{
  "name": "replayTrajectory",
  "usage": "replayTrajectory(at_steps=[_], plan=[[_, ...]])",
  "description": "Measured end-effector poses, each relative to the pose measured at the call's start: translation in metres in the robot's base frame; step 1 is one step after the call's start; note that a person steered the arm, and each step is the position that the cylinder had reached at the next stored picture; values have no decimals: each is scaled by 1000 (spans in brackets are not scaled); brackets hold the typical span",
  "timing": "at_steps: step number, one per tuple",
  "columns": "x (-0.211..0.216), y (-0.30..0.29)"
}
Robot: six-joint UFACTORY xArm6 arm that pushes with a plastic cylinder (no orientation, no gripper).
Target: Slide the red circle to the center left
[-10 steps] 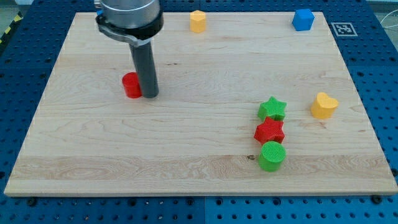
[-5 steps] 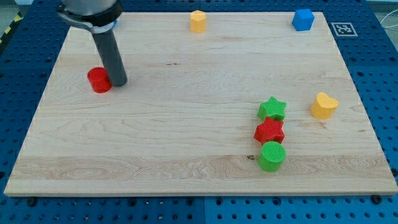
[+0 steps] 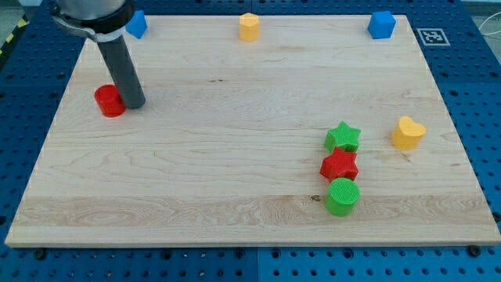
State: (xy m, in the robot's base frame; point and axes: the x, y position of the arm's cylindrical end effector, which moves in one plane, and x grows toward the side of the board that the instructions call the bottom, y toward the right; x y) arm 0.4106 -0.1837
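Observation:
The red circle lies on the wooden board near the view's left edge, a little above mid-height. My tip touches the circle's right side. The dark rod rises from there toward the view's top left.
A blue block sits at the top left behind the rod. A yellow block is at top centre and a blue cube at top right. A yellow heart, a green star, a red star and a green circle lie at the right.
My tip has moved toward the view's left and pushed the red circle along with it, from left of centre to near the left edge. The blue block at top left has come into sight.

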Motion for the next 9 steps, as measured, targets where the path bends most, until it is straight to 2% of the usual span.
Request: replayTrajectory(at_steps=[9], plan=[[0, 0]])
